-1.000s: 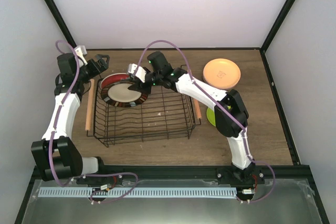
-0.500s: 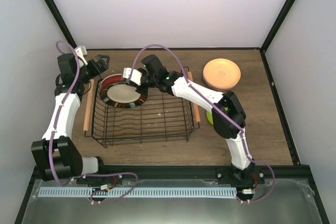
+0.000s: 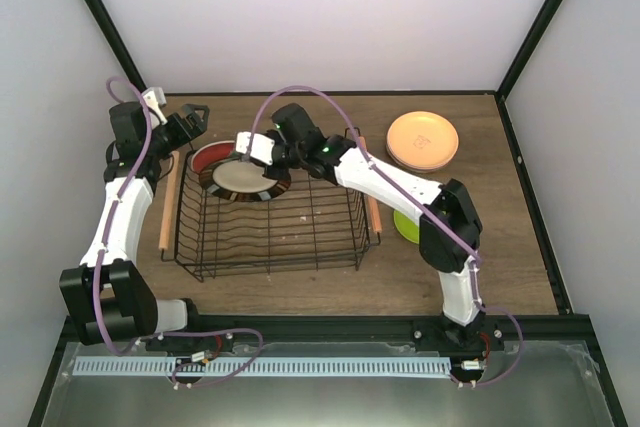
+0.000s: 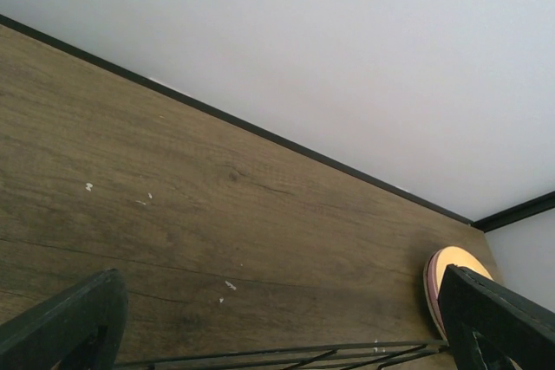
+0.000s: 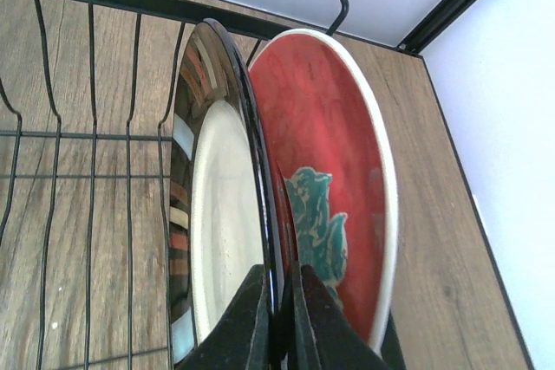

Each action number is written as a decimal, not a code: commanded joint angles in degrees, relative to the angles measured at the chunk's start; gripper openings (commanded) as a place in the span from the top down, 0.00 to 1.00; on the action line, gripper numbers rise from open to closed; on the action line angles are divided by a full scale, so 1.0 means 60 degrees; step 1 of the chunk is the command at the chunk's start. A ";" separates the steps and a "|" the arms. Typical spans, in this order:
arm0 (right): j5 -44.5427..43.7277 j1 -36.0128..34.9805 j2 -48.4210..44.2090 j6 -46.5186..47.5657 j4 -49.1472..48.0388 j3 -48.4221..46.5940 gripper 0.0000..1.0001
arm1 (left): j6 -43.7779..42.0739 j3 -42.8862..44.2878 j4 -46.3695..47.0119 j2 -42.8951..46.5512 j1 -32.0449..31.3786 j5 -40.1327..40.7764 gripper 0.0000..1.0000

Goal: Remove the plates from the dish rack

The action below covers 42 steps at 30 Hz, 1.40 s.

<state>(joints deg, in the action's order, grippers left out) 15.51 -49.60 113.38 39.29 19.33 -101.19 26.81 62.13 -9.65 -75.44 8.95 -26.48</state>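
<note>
My right claw (image 5: 279,301) pinches the dark rim of the beige round plate with the brown striped border (image 5: 221,231), one finger (image 5: 245,322) on its pale face and the other behind it. The plate stands tilted in the far-left corner of the black wire dish rack (image 3: 270,237). The red plate with the teal flower (image 5: 334,188) stands on edge just behind it, nearer the rack's end wall. A wooden rod handle (image 3: 168,209) runs along each short side of the rack. On the brown wooden table (image 3: 300,282), an orange plate (image 3: 422,139) sits well to the right and a lime green plate (image 3: 405,228) shows from under my right arm. My left claw (image 3: 197,115) hangs spread and empty beyond the rack's far-left corner
</note>
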 commanded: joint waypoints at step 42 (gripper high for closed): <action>0.3608 1.0861 -0.2320 -1.2332 0.0969 0.0405 0.99 | 0.0293 0.0209 0.0282 0.0002 -0.0029 -0.0091 0.00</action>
<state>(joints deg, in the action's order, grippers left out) 28.47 14.00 101.32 -22.74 29.54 -102.48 29.63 62.13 -7.92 -76.12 8.95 -27.22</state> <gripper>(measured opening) 0.057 0.998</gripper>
